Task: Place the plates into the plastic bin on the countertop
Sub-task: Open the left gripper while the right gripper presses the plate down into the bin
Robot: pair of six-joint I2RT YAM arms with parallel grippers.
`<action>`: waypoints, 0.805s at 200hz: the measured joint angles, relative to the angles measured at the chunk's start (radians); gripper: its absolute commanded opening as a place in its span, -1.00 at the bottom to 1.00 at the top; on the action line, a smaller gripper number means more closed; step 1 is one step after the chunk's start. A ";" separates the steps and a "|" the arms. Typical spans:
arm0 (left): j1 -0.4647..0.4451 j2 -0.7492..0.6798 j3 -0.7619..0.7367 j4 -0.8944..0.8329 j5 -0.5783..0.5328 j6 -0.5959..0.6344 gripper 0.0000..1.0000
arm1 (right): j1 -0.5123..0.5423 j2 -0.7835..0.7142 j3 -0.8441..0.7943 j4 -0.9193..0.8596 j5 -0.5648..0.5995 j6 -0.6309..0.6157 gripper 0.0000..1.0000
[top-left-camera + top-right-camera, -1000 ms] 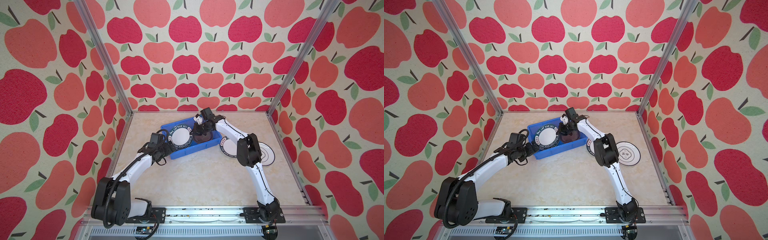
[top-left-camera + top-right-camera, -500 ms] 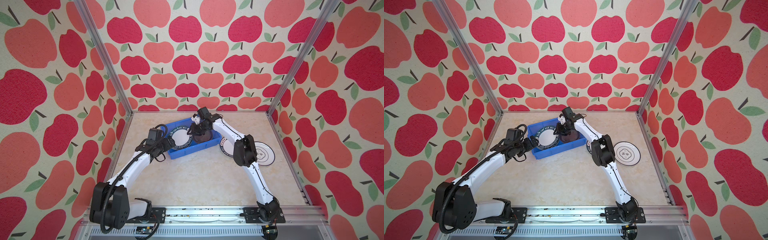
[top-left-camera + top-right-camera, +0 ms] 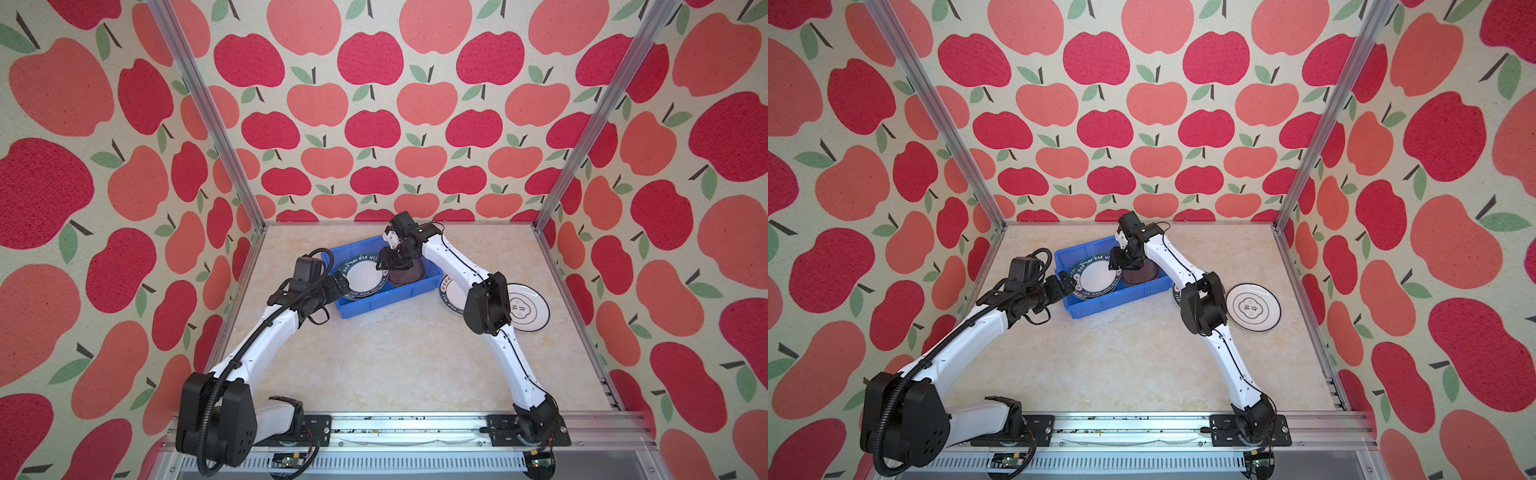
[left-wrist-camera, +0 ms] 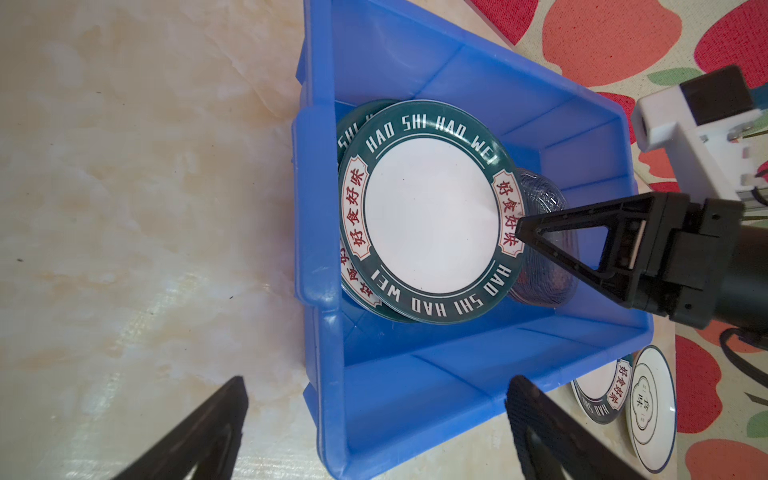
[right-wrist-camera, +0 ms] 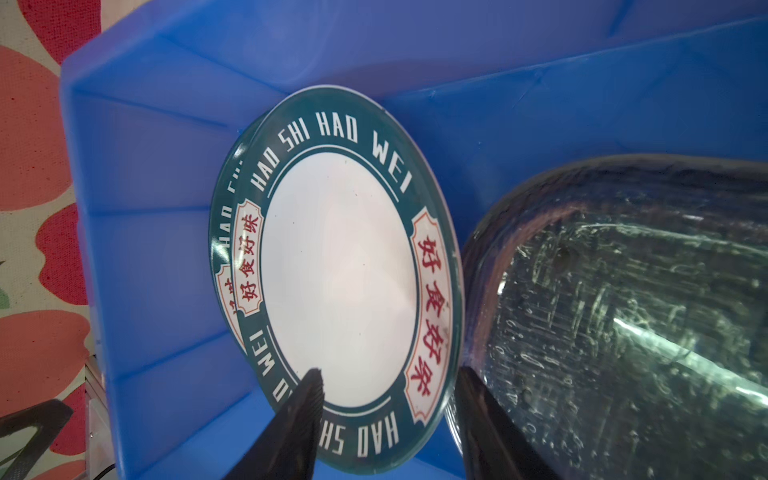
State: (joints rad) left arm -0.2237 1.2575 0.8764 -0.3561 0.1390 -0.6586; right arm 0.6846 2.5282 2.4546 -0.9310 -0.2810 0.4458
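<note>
The blue plastic bin (image 3: 376, 305) (image 3: 1104, 305) sits on the beige countertop (image 3: 395, 357). Inside it, a green-rimmed plate (image 3: 361, 276) (image 4: 430, 212) (image 5: 340, 266) leans on a second one (image 4: 347, 133), beside stacked clear glass plates (image 3: 409, 275) (image 5: 623, 311). My right gripper (image 3: 384, 262) (image 5: 388, 372) is open, its fingers standing apart on either side of the top plate's edge. My left gripper (image 3: 338, 284) (image 4: 376, 384) is wide open and empty, straddling the bin's near left corner. Right of the bin, another green-rimmed plate (image 3: 449, 291) lies half hidden by my right arm.
A white plate with a centre emblem (image 3: 525, 307) (image 3: 1252, 307) lies on the countertop at the right, near the aluminium side rail. Apple-patterned walls close in the left, back and right. The arms' base rail runs along the front edge.
My right gripper's jaws have spread apart and let go of the green-rimmed plate, which now rests in the bin. The left gripper has stayed open by the bin's left end.
</note>
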 measured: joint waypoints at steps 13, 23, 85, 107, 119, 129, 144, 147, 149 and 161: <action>0.000 0.000 0.000 0.000 0.000 0.000 0.98 | 0.003 0.014 0.013 -0.006 0.000 0.000 0.10; 0.000 0.000 0.000 0.000 0.000 0.000 0.98 | 0.005 0.032 0.034 -0.012 0.000 0.000 0.10; -0.013 -0.034 -0.012 0.000 -0.001 0.001 0.98 | 0.022 0.073 0.081 -0.033 -0.005 0.000 0.08; -0.015 -0.050 -0.017 0.001 0.000 0.003 0.98 | 0.023 0.073 0.082 -0.047 0.027 -0.008 0.08; -0.016 -0.058 -0.029 0.006 -0.001 0.003 0.98 | 0.024 0.066 0.071 -0.045 0.055 -0.020 0.08; -0.018 -0.061 -0.041 0.008 0.000 0.003 0.98 | 0.024 0.056 0.055 -0.043 0.071 -0.031 0.08; -0.019 -0.061 -0.058 0.008 0.000 0.003 0.98 | 0.027 0.049 0.047 -0.043 0.086 -0.039 0.07; -0.019 -0.061 -0.060 0.008 0.000 0.003 0.98 | 0.027 0.049 0.047 -0.043 0.087 -0.039 0.07; -0.019 -0.061 -0.062 0.008 0.000 0.003 0.98 | 0.027 0.049 0.048 -0.043 0.088 -0.039 0.07; -0.019 -0.061 -0.067 0.008 0.000 0.003 0.98 | 0.028 0.049 0.050 -0.046 0.089 -0.039 0.05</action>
State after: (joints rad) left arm -0.2428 1.1969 0.8097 -0.3485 0.1390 -0.6556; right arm 0.7128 2.5771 2.5042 -0.9771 -0.1921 0.4065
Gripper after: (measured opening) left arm 0.991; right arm 0.533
